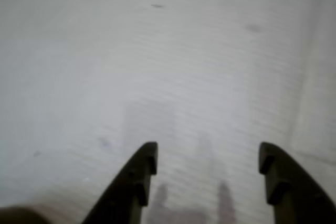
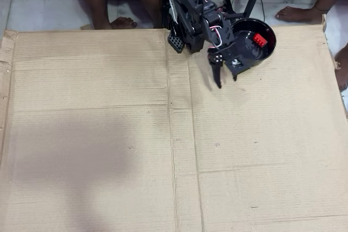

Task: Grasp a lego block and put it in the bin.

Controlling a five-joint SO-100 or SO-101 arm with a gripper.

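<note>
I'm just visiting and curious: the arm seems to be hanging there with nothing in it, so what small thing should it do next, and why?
Probably lift and pull back toward its base. The small red studded plastic brick already lies inside the round glossy black bowl, and the open end effector holds nothing over bare brown cardboard sheet. No other brick shows anywhere.

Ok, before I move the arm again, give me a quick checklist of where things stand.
1. Red block inside the bowl: ok.
2. Gripper jaws open: ok.
3. Nothing held between the jaws, wrist view: ok.
4. Gripper clear of the bowl's inside, over the cardboard beside it: ok.
5. Other blocks left on the cardboard: none visible, ok.
6. Gripper height above the cardboard: cannot tell.
</note>
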